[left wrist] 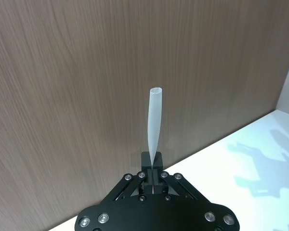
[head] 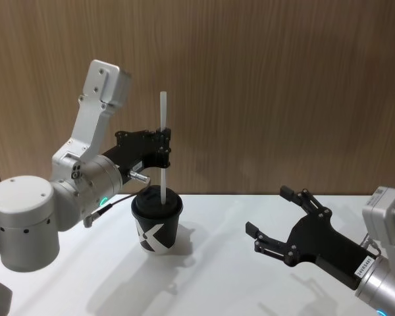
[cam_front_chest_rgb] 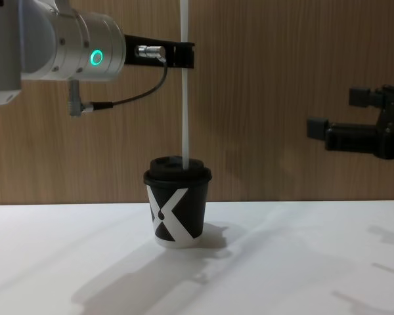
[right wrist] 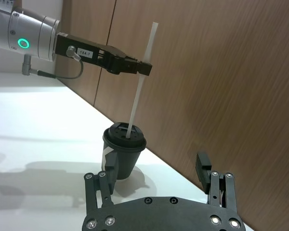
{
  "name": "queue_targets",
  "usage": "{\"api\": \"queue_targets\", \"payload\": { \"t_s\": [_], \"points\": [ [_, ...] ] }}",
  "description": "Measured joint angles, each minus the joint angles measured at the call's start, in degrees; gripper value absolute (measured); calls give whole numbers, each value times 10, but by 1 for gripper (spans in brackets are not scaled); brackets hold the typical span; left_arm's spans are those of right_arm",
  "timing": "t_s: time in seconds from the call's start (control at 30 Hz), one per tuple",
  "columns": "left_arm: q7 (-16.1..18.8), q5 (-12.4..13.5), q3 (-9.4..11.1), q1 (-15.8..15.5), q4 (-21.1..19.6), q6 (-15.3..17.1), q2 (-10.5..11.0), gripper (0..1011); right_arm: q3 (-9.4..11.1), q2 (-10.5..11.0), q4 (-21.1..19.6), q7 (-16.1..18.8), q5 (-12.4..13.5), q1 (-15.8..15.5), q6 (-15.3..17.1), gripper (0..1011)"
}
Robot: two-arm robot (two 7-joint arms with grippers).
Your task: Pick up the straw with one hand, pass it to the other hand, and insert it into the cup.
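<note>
The cup (cam_front_chest_rgb: 177,211) is showing a bold white X-like mark on its black wall, facing the chest view and also visible in the head view. A small white label on the left gripper (right wrist: 144,69) body is carrying printed characters that appear to read "184-7" in the right wrist view, though the print is small and the reading is uncertain. A white sticker on the upper side of the right gripper (head: 276,220) near its wrist is bearing dark print in the head view, too small to read.
</note>
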Motion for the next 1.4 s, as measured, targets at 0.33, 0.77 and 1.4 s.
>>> {"api": "queue_targets", "payload": {
  "t_s": [0.33,0.77,1.4],
  "points": [
    [1,6,-6,4,-9,-4,-2,11,0,0,0,0,0,0,0,1001],
    [2,11,-13,7,-16,-6,-5,10,0,0,0,0,0,0,0,1001],
    [-10,8,-25,6,-7,8,-12,11,0,0,0,0,0,0,0,1001]
  ]
}}
